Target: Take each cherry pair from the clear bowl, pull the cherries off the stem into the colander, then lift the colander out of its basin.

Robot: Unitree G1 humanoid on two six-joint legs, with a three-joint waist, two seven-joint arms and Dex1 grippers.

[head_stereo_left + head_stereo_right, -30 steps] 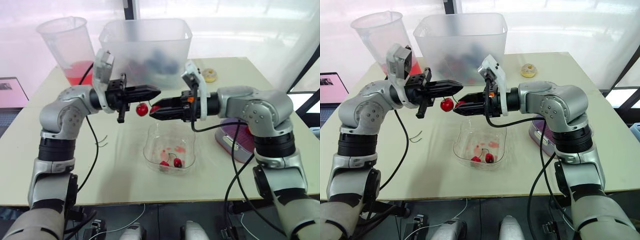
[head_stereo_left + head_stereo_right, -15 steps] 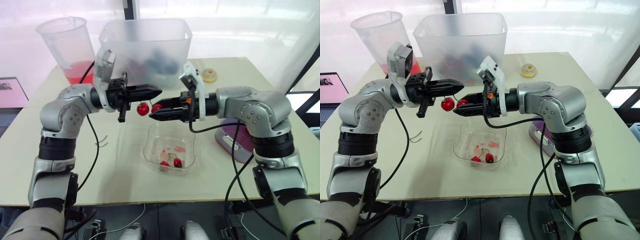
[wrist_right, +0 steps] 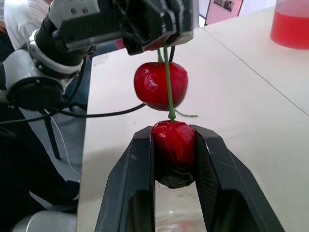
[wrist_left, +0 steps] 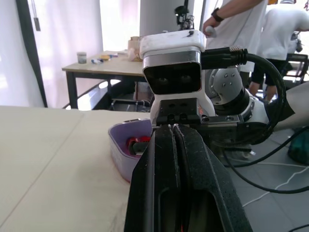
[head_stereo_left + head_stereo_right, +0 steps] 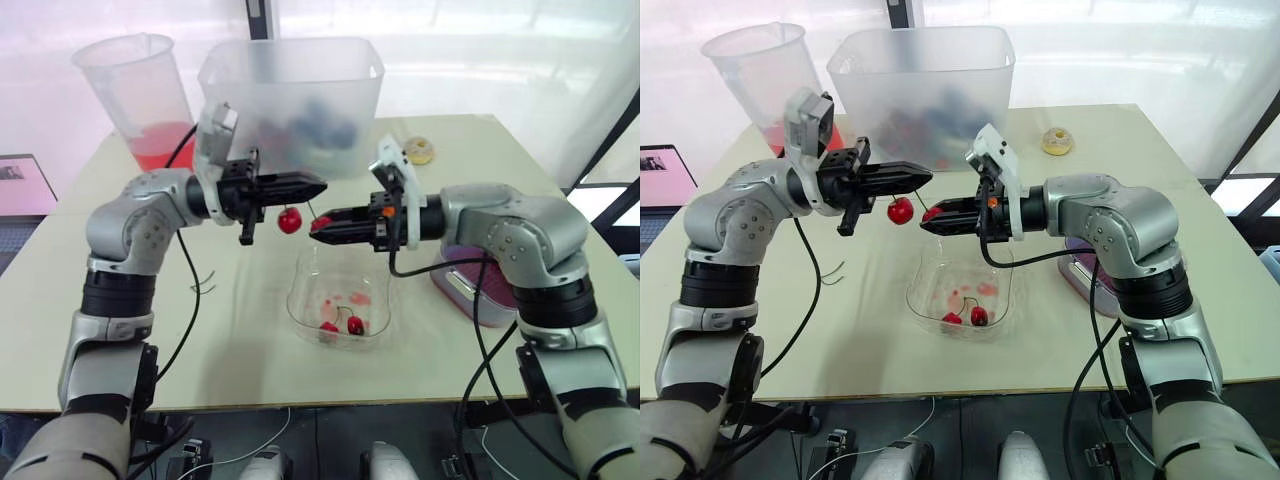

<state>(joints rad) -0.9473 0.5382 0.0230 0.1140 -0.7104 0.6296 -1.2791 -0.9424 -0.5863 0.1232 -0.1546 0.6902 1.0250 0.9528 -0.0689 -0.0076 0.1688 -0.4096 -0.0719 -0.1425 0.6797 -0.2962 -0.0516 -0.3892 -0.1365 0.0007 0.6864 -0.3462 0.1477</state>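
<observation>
While my left gripper (image 5: pixel 318 184) pinches the thin green stem (image 3: pixel 167 82) and my right gripper (image 5: pixel 930 214) clamps a glossy red cherry (image 3: pixel 174 140) above the clear plastic bowl (image 5: pixel 298 300), a snap now could drop fruit back in.

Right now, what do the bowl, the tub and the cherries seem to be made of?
Bowl: clear glossy plastic, probably; the table shows through its walls.
Tub: frosted, translucent plastic; what's inside shows only as dark blurs.
Cherries: smooth, shiny red skin with bright highlights, on a thin green stem; real fruit or plastic, I cannot tell.
</observation>
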